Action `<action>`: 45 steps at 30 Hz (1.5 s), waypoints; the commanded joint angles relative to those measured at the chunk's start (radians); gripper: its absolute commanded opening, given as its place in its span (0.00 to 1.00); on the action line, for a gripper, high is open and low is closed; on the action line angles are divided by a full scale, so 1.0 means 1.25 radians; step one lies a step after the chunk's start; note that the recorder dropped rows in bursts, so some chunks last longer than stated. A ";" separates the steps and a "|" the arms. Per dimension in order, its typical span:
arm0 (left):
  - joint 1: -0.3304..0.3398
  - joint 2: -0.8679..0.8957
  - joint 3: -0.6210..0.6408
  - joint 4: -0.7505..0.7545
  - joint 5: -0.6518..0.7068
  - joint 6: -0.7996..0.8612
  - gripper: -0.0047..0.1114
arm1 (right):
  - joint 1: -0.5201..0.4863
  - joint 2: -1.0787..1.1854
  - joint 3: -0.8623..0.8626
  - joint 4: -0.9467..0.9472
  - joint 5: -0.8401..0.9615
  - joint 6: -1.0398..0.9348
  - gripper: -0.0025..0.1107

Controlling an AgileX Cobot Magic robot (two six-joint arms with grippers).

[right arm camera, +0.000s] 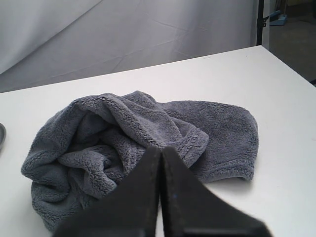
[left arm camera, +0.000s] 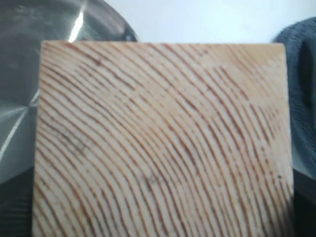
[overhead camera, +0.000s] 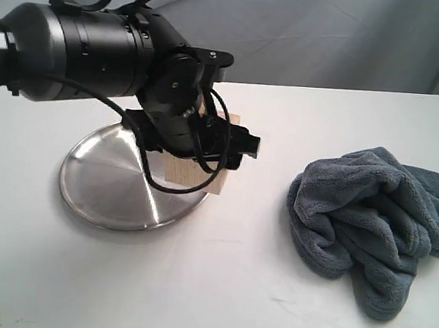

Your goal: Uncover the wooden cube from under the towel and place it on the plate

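The wooden cube, pale with striped grain, hangs at the right rim of the shiny steel plate. My left gripper is shut on it from above. In the left wrist view the cube fills nearly the whole frame, with the plate behind it and the fingers hidden. The grey-blue towel lies bunched on the table to the right, apart from the cube. My right gripper hovers short of the towel, shut with nothing between its fingers; the exterior view does not show it.
The white table runs under everything. A grey backdrop cloth hangs behind it. A dark stand pole rises past the table's far corner. The left arm's bulky black body hangs over the plate.
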 commanded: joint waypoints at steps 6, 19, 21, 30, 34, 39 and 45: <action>0.114 -0.019 -0.001 0.051 0.059 -0.003 0.54 | -0.006 -0.003 0.002 0.002 0.000 -0.004 0.02; 0.252 -0.017 -0.001 0.010 0.045 0.033 0.54 | -0.006 -0.003 0.002 0.002 0.000 -0.004 0.02; 0.258 -0.007 -0.001 -0.019 0.015 0.033 0.54 | -0.006 -0.003 0.002 0.002 0.000 -0.004 0.02; 0.257 0.072 -0.001 -0.046 -0.084 0.046 0.54 | -0.006 -0.003 0.002 0.002 0.000 -0.004 0.02; 0.257 0.100 -0.001 -0.049 -0.063 0.082 0.54 | -0.006 -0.003 0.002 0.002 0.000 -0.004 0.02; 0.257 0.130 -0.001 -0.053 -0.063 0.082 0.55 | -0.006 -0.003 0.002 0.002 0.000 -0.004 0.02; 0.257 0.153 -0.001 -0.054 -0.074 0.121 0.67 | -0.006 -0.003 0.002 0.002 0.000 -0.004 0.02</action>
